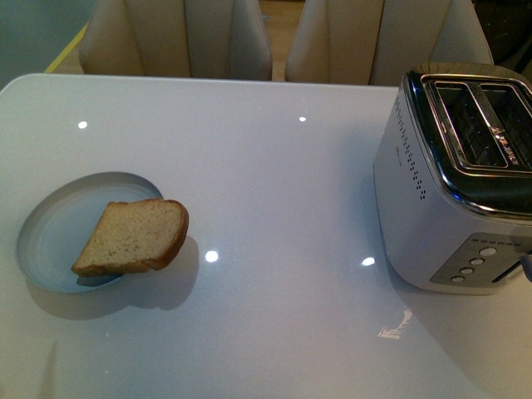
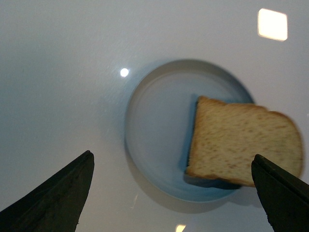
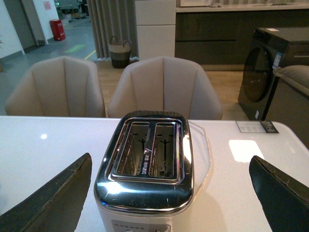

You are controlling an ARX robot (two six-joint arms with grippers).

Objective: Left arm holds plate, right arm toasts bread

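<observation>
White, glossy table (image 1: 274,208) filled the front view, with small lamp glints on it and two beige chairs (image 1: 179,37) past its far edge. Toward the robot's left lay the plate (image 1: 50,237), round, pale blue-grey and flat on the table. The bread (image 1: 133,237) sat on the plate's toaster side, tilted: its square end was down inside the plate, while its rounded end lay over the rim and stuck out above the table, casting a shadow there.

Well apart from the plate, on the robot's right, stood the toaster (image 1: 449,191), silver with a chrome top, two long slots and a row of buttons low on the end nearest the camera. Both slots looked empty in the right wrist view.

From the left wrist, the left gripper (image 2: 171,154) hung above the plate with its black fingers (image 2: 58,198) spread wide, holding nothing and touching neither plate nor bread; the bread's rounded end lay near one fingertip.

From the right wrist, the right gripper (image 3: 170,157) was held level on the near side of the toaster, pointing toward it, its fingers (image 3: 53,198) also spread wide and empty, clear of it.
</observation>
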